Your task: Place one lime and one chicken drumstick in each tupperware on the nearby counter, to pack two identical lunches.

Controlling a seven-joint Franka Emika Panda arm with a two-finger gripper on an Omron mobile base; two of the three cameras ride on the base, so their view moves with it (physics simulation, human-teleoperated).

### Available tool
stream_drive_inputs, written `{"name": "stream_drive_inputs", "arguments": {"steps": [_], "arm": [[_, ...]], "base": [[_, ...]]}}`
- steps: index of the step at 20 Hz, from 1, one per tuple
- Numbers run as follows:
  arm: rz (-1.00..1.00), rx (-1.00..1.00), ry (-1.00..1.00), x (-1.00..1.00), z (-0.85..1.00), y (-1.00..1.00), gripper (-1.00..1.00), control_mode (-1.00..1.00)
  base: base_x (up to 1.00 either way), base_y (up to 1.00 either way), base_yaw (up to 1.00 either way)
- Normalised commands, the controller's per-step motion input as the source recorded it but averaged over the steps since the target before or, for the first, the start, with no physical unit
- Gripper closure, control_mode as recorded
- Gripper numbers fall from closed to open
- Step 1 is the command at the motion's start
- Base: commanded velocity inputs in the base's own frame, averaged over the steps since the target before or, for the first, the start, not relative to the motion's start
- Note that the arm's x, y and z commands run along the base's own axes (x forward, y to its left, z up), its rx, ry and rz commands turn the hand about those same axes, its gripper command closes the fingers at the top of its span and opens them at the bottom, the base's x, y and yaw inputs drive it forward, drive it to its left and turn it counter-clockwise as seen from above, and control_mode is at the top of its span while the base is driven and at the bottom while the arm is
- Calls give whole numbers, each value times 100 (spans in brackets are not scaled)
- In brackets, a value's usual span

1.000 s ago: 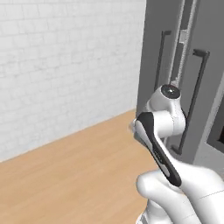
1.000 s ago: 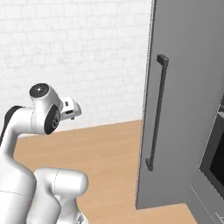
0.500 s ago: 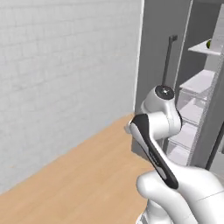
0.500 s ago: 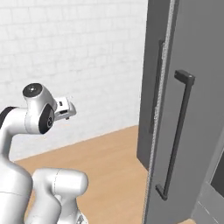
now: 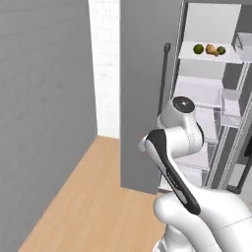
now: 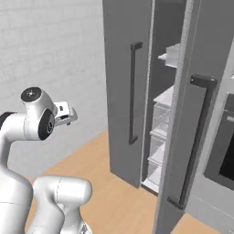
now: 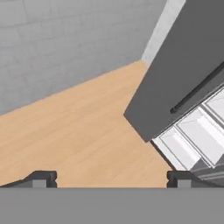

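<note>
With the base now swung round to face the open fridge [image 5: 147,98], two limes [image 5: 198,48] flanking a chicken drumstick [image 5: 211,49] sit on its upper shelf [image 5: 192,55], while the gripper [image 7: 109,177], fingers spread wide and empty, remains well short, so picking is not yet begun.

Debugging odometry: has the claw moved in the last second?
Yes, but mostly with the base. The claw shifts slightly left in the right base view while the fridge has swept left toward it, so the base turned and the arm moved a little.
</note>
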Motion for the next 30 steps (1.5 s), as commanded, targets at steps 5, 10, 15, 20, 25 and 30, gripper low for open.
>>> {"name": "stream_drive_inputs", "arguments": {"steps": [5,10,15,20,25,30], "arm": [[0,0,0,0,0,0,-100,100],[0,0,0,0,0,0,-100,100],[0,0,0,0,0,0,-100,100],[0,0,0,0,0,0,-100,100],[0,0,0,0,0,0,-100,100],[0,0,0,0,0,0,-100,100]], "base": [[29,52,-87],[39,51,-85],[24,25,-34],[71,4,-9],[88,25,-18],[40,19,-13]]}}
